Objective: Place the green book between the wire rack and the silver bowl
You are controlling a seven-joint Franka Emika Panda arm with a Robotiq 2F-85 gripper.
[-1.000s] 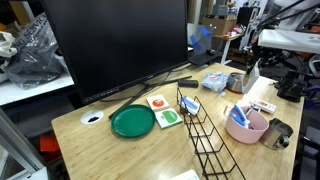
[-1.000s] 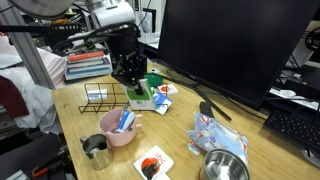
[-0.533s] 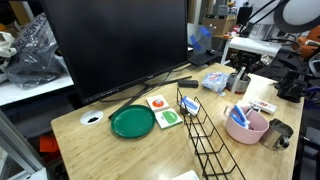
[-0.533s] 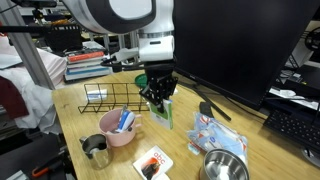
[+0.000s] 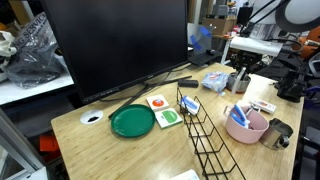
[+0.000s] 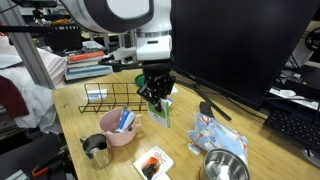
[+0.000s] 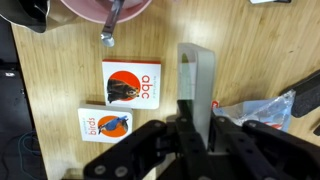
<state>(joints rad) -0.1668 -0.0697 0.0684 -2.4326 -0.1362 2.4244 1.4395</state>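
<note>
the green book (image 6: 163, 109) is held upright and is clasped at its top between the closed-in fingers of the gripper (image 6: 157, 99), so in the wrist view it (image 7: 197, 80) is seen edge-on. it is kept over the wooden table (image 6: 185, 140), some way from the end of the wire rack (image 6: 105, 97) and close to the silver bowl (image 6: 225, 166). a pink bowl (image 6: 120, 129) is seen near the rack (blue things are kept in it), and two small cards (image 7: 132, 82) are laid flat next to the book.

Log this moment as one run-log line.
gripper: jaws shut on green book | book: held upright over table | target: between wire rack and silver bowl | placed: not yet
</note>
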